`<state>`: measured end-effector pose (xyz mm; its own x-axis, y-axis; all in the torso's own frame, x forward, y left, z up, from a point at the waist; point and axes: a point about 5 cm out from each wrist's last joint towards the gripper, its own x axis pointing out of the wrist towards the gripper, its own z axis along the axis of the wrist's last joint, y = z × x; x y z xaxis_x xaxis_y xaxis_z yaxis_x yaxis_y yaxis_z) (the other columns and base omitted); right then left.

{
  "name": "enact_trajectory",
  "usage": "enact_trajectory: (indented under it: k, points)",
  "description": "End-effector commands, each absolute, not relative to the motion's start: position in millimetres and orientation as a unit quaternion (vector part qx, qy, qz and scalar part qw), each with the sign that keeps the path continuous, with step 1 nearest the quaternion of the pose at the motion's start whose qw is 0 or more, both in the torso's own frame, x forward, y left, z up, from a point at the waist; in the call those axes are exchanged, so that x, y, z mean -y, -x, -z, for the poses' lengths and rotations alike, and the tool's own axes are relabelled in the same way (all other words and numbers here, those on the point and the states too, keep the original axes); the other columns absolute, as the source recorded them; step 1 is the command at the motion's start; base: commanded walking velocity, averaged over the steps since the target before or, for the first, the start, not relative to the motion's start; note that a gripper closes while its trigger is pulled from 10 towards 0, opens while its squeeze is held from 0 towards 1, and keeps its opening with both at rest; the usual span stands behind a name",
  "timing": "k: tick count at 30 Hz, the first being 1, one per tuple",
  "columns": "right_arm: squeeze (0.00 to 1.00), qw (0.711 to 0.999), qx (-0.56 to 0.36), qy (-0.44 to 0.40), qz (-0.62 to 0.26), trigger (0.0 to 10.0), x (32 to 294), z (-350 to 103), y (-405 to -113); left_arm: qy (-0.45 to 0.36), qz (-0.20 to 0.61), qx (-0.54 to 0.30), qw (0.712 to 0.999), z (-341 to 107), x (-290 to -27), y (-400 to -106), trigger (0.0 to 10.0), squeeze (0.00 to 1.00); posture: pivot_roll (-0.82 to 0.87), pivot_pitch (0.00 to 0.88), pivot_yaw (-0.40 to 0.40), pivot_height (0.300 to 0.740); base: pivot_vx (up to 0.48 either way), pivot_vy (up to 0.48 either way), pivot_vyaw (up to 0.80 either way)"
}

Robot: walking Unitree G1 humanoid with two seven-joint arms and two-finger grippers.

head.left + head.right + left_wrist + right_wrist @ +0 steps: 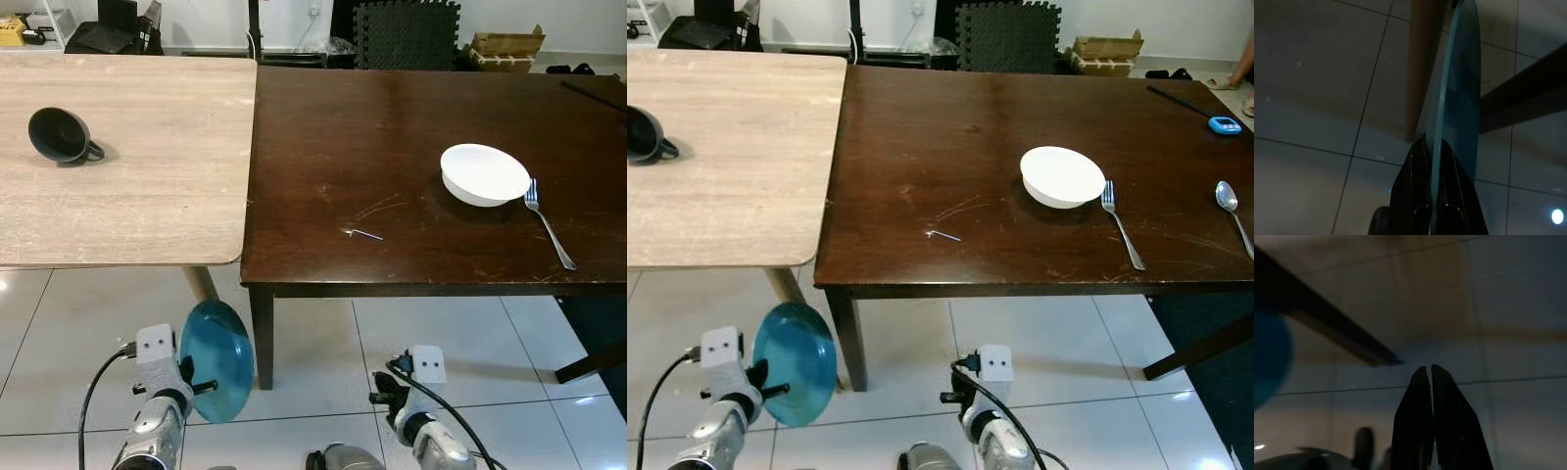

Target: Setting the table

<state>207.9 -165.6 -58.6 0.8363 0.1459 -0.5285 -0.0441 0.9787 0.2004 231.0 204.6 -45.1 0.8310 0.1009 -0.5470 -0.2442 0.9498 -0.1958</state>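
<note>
My left gripper [201, 387] hangs low in front of the tables, shut on the rim of a blue plate [216, 360] held on edge above the floor. The left wrist view shows the blue plate [1457, 98] pinched between the black fingers [1413, 196]. My right gripper [1430, 374] hangs idle near the floor, shut and holding nothing. On the dark table [392, 147] a white bowl [484, 174] stands with a fork [549, 223] just right of it and a spoon [1232, 211] further right. A black cup [61, 135] lies on its side on the light wood table [147, 166].
The two tables stand edge to edge. A small blue device [1223, 124] lies at the dark table's far right. A little metal scrap [364, 233] lies near its front edge. Tiled floor [441, 333] lies below; boxes and foam mats sit along the back wall.
</note>
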Motion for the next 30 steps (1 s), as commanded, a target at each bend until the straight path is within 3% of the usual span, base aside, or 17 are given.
enact_trajectory:
  k: [1,11,17,21,24,30]
  points:
    - [0.0,0.951,-0.297,-0.08,-0.036,10.0,168.5,62.5,-203.4,0.138,-0.094,-0.269,0.949,43.9,-205.3,-231.9,10.0,0.0,0.06,0.042,0.0,0.74,0.0,0.0,0.0]
    - [0.0,0.951,-0.303,-0.063,-0.009,10.0,178.3,63.3,-201.9,0.139,-0.069,-0.235,0.96,35.9,-202.6,-239.7,10.0,0.0,0.06,0.042,0.005,0.74,0.0,0.0,0.0]
    - [0.0,0.952,-0.3,-0.059,-0.009,10.0,176.6,63.3,-201.3,0.101,-0.001,-0.231,0.968,32.8,-189.2,-244.1,10.0,0.0,0.06,0.042,0.007,0.74,0.0,0.0,0.0]
    - [0.0,0.952,-0.301,-0.058,-0.007,10.0,175.8,63.4,-201.6,0.076,-0.032,-0.236,0.968,33.2,-195.9,-243.9,10.0,0.0,0.06,0.038,0.012,0.74,0.0,0.0,0.0]
    - [0.0,0.952,-0.301,-0.057,-0.006,10.0,175.3,63.4,-202.0,0.071,-0.113,-0.254,0.958,35.0,-212.5,-241.8,10.0,0.0,0.05,0.036,0.012,0.74,0.0,0.0,0.0]
    - [0.0,0.949,-0.31,-0.056,-0.004,10.0,176.6,64.7,-201.0,0.073,-0.088,-0.255,0.96,35.8,-209.0,-241.4,10.0,0.0,0.05,0.029,0.014,0.74,0.0,0.0,0.0]
